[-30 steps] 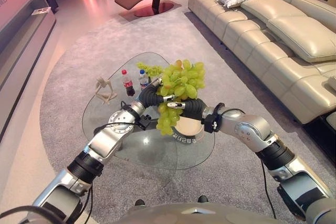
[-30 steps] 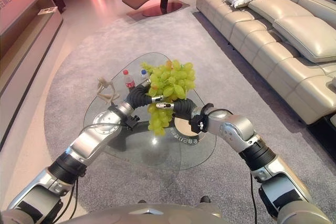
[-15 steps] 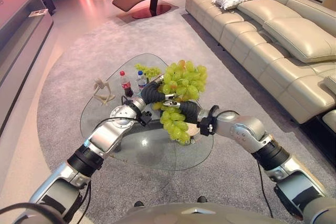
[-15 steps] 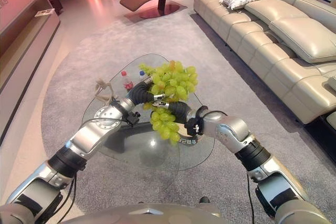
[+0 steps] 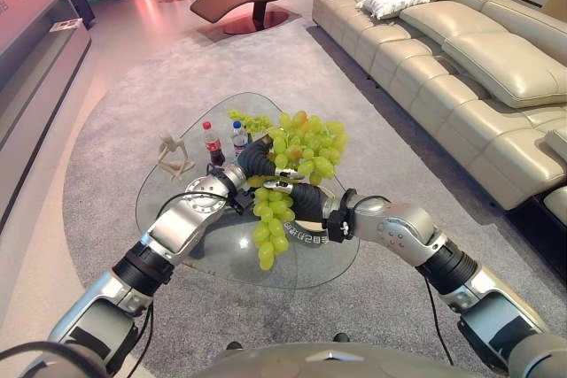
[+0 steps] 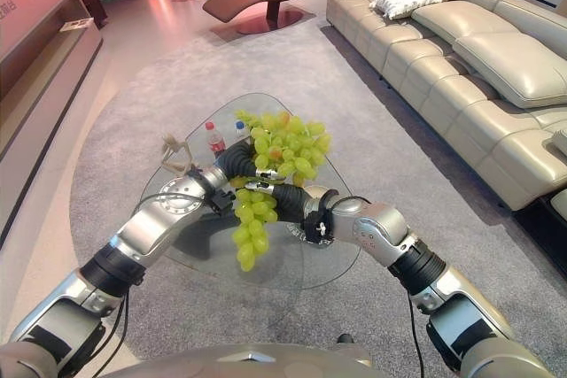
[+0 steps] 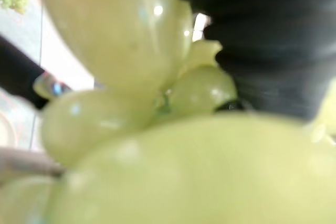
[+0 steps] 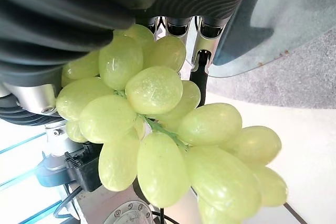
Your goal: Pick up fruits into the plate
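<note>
Between left hand (image 5: 255, 158) and right hand (image 5: 297, 198), soft heavy grape bunch (image 5: 297, 155); grips hidden, best cradled beneath, never squeezed.

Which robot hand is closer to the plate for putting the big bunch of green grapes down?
Probably the right hand. It and the left hand both carry the big bunch of green grapes, but the right one hangs high above the white plate on the glass table.

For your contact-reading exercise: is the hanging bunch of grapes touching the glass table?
Apart. The left eye view shows the grape bunch hanging from both hands, left hand, right hand, above the glass table.
</note>
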